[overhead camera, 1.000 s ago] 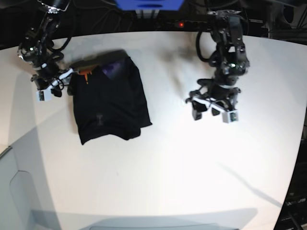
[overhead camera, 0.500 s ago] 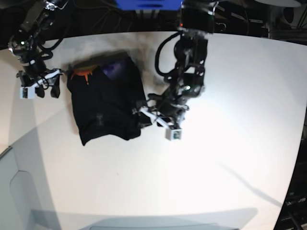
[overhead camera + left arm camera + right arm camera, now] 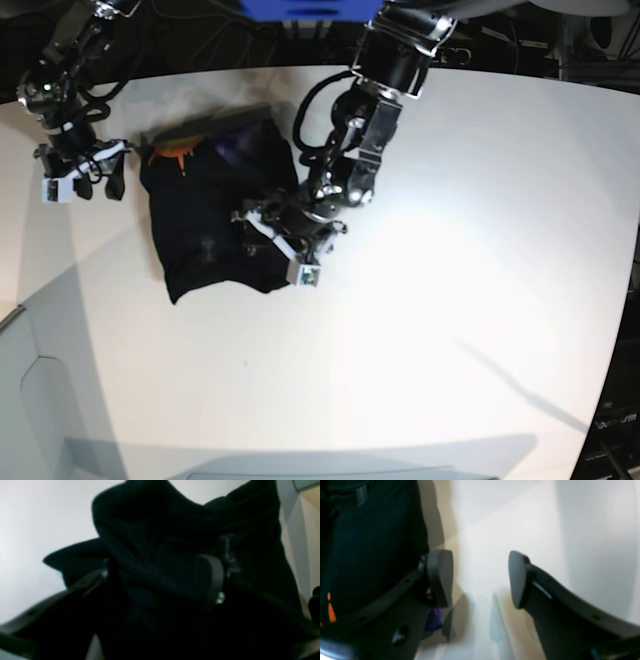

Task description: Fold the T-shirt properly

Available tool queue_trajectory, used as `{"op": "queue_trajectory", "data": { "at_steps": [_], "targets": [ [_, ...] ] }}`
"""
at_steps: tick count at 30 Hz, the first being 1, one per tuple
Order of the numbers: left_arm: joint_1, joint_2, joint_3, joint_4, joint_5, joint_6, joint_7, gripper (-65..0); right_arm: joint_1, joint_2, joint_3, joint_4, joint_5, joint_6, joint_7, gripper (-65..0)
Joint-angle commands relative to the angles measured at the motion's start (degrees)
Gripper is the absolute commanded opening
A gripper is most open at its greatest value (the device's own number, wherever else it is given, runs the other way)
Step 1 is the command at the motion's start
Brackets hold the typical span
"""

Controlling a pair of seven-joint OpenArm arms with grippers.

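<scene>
White surface (image 3: pixel 450 300) all round, and the black T-shirt (image 3: pixel 215 215) lies folded into a lumpy block toward its far left side. Left tool (image 3: pixel 285 245) sits over the shirt's right edge, bunched cloth between its spread jaws, though whether it actually pinches is impossible to tell. Right tool (image 3: pixel 480 580) hangs wide open and empty beside the shirt's left edge. Looks like the tidying stage; next it probably needs a clean pinch on that edge and a smooth pull flat.

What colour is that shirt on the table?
The T-shirt is black, with an orange and purple print peeking out at its top edge; the base view shows it best.
</scene>
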Motion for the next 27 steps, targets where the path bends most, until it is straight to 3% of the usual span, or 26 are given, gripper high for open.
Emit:
{"op": "queue_trajectory", "data": {
  "at_steps": [1,5,8,12,17,22,27],
  "targets": [
    [-1.12,0.60,0.19,0.89,-0.34,-0.38,-0.91,-32.9,0.11,0.64,0.20,1.04,1.00,0.80,1.10,-29.4],
    [-0.94,0.60,-0.25,3.08,-1.39,-0.47,-0.91,-54.2,0.11,0.64,0.20,1.04,1.00,0.80,1.10,-29.4],
    [-0.68,0.60,-0.25,6.69,-4.73,-0.38,-0.82,-65.0,0.11,0.64,0.11,1.04,1.00,0.80,1.10,-29.4],
    [1.61,0.08,-0.34,11.61,-8.25,-0.29,-0.91,-65.0,0.19,0.46,0.11,1.04,1.00,0.80,1.02,-29.4],
    [5.74,-2.82,-1.05,17.85,-9.92,5.07,-0.91,-65.0,0.37,0.38,0.11,1.04,1.00,0.80,1.02,-29.4],
    [6.27,-6.60,-1.57,16.01,-12.82,5.33,-1.08,-65.0,0.37,0.38,0.11,1.04,1.00,0.80,1.02,-29.4],
    [6.09,-6.34,-5.79,11.44,-14.14,5.25,-1.08,-65.0,0.28,-0.41,0.03,1.56,1.44,0.80,1.02,-29.4]
  ]
}}
